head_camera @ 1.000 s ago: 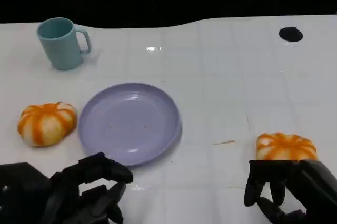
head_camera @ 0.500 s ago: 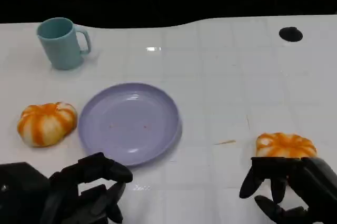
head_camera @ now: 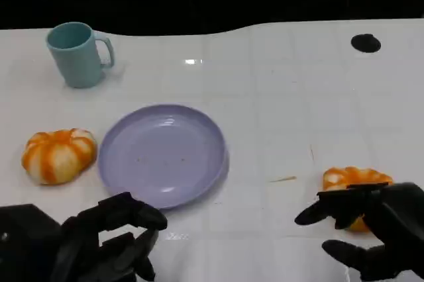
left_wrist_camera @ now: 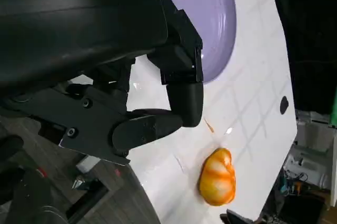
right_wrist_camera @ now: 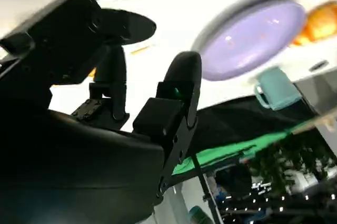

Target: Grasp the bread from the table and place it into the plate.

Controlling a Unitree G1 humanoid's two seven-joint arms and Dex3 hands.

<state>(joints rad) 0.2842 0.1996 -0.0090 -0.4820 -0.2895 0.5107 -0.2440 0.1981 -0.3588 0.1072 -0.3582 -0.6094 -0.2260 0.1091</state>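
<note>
The right hand (head_camera: 371,232), fingers spread and empty, reached over the near-right bread roll (head_camera: 354,179) to grasp it for the purple plate (head_camera: 165,156).

teal mug (head_camera: 77,53) upright at far left of white table (head_camera: 278,103), handle facing right, small black round mark (head_camera: 366,43) near far right edge, thin tan sliver (head_camera: 283,179) right of centre

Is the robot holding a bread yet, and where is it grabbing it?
Not yet. The right hand is open around the near side of the right bread without gripping it. The left hand holds nothing.
</note>
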